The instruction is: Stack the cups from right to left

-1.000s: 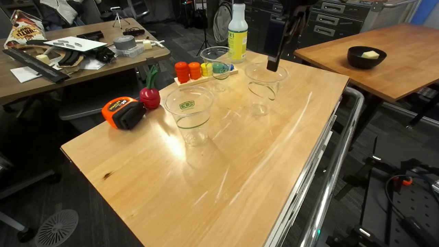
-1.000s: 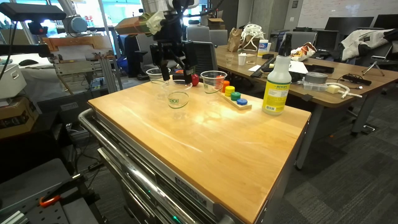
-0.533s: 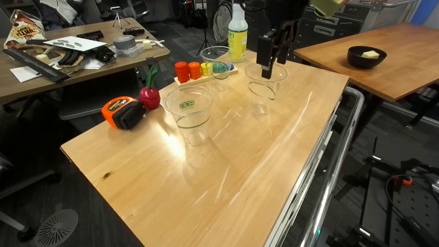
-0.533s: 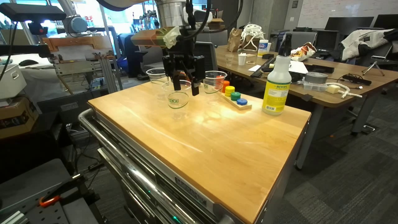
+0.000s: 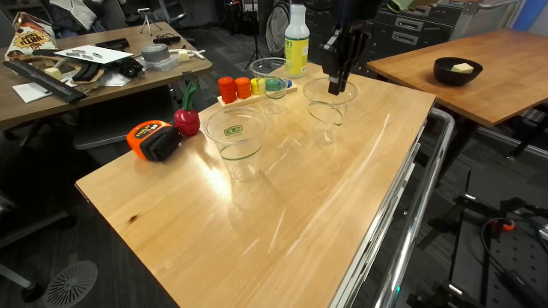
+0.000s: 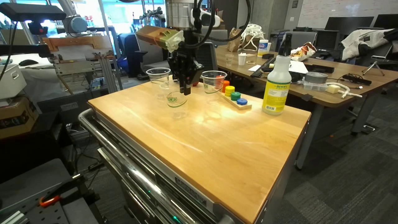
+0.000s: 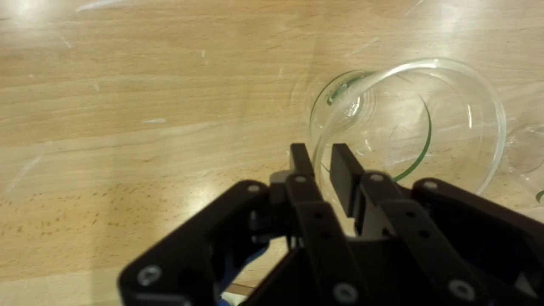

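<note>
Now the gripper (image 7: 321, 155) has narrowed — straddling a cup (image 7: 412, 127) at the rim.

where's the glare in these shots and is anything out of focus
In both exterior views, glare sits on the tabletop; in an exterior view it lies beside the nearest cup; in an exterior view the windows look washed out; in the wrist view the gripper looks out of focus, and pale reflections mark the tabletop.
</note>
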